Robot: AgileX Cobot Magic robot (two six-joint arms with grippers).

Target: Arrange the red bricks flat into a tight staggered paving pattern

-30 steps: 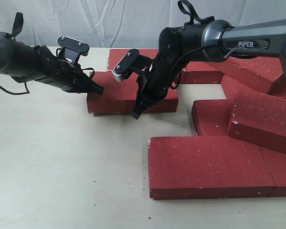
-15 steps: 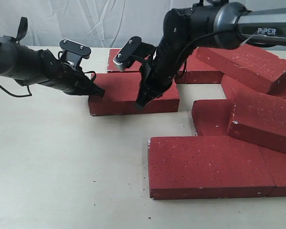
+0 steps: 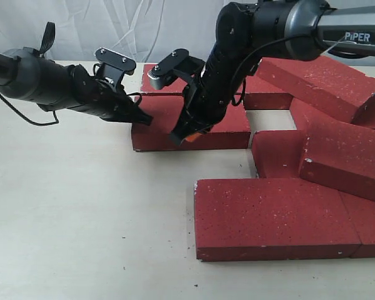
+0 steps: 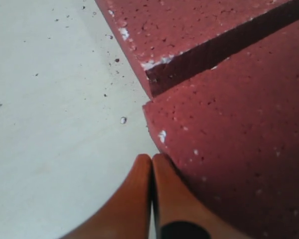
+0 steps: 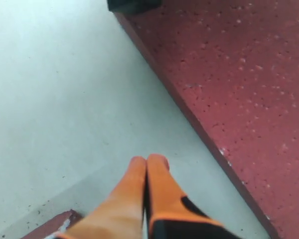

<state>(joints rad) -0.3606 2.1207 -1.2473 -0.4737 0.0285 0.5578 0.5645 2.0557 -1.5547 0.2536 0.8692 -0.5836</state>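
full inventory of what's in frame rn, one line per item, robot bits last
red bricks: about nine, dark red with white specks, on the right half and back of the table; most lie flat, at least two on the right are tilted onto neighbours.
centre brick: one of those, flat, apart from the front row.
crumbs: several, dark, scattered on the table.
table: one, cream.
backdrop: one, white cloth, behind the table.
left end effector: one, orange fingers, shut, at the centre brick's left end.
right end effector: one, orange fingers, shut, at its front edge.
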